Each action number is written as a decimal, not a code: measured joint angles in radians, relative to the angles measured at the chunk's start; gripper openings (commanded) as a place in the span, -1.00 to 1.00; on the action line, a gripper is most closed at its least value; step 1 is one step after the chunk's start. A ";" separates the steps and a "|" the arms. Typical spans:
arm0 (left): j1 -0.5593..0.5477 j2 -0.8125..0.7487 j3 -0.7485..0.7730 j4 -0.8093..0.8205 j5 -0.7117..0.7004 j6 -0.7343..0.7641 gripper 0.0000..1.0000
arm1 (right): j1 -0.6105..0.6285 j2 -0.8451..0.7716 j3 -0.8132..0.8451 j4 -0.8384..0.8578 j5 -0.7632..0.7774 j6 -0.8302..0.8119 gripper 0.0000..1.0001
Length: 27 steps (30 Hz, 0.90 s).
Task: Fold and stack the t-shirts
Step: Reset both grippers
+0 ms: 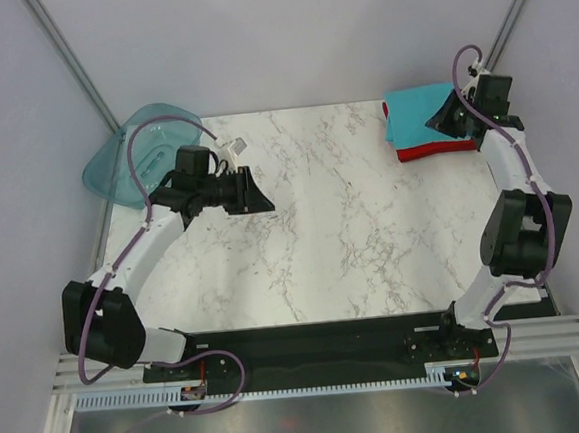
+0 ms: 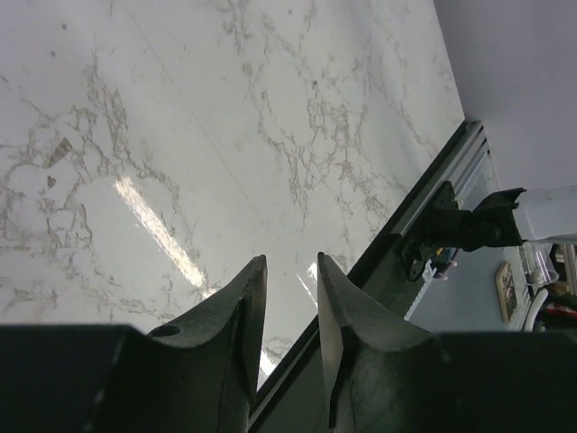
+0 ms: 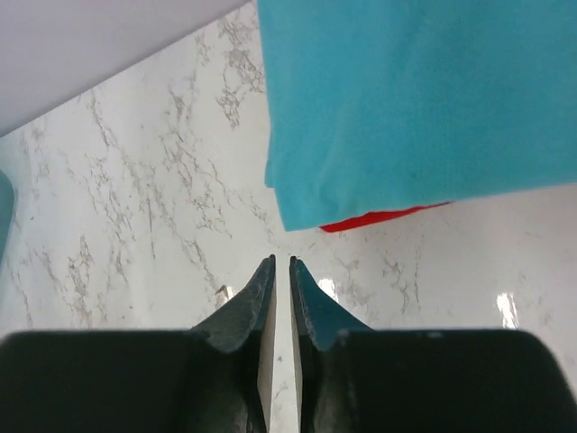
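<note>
Upper right, folded turquoise cloth t-shirt (image 1: 413,106) tops folded red t-shirt (image 1: 435,152), stacked as required; right tool (image 3: 280,262) barely parted, left tool (image 2: 290,259) half-spread, both empty.

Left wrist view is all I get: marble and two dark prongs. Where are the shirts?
Observer: The turquoise shirt lies folded on the red shirt, at the far right corner of the table.
Operator: Is the other arm holding them?
Observer: No. The right claw is close to the stack's corner, barely parted, gripping nothing.
Operator: Anything else out there?
Observer: A see-through teal tray at the far left corner.
</note>
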 measured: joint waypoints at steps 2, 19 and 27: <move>0.000 -0.039 0.036 -0.006 -0.013 0.000 -0.24 | 0.034 -0.113 -0.007 -0.064 0.088 0.005 -0.53; -0.005 -0.489 0.016 0.031 -0.090 -0.045 0.99 | 0.352 -1.058 -0.509 -0.285 0.282 0.130 0.96; -0.005 -0.572 -0.068 0.012 -0.154 -0.050 1.00 | 0.352 -1.091 -0.518 -0.367 0.297 0.114 0.96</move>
